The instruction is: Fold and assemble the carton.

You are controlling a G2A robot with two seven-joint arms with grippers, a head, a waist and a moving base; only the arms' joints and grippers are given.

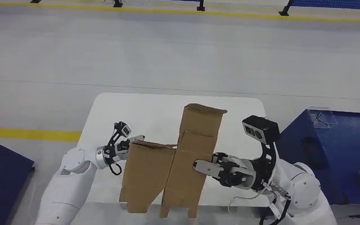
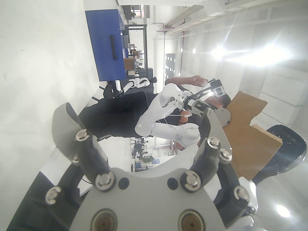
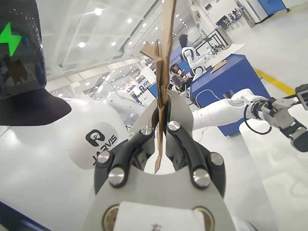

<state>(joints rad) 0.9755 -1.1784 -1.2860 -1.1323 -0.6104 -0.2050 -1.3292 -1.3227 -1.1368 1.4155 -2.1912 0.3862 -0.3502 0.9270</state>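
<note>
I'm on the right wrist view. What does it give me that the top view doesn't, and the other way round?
Right wrist view: the carton seen edge-on, with its cardboard layers pinched between the fingers of the right gripper.

Top view: the carton's whole outline, two long brown panels side by side, raised over the near edge of the white table, not yet opened into a box.

Both: the right gripper is shut on the carton, and the left gripper is open at the carton's other side.

We're seeing glossy white arm shells (image 1: 67,185), a black cable (image 1: 116,167) looping at the left wrist, grey metal jaws on black links (image 3: 134,150) pinned with silver screws (image 3: 115,173), and a green lightning bolt (image 3: 9,40) on the dark visor (image 3: 22,58).
</note>
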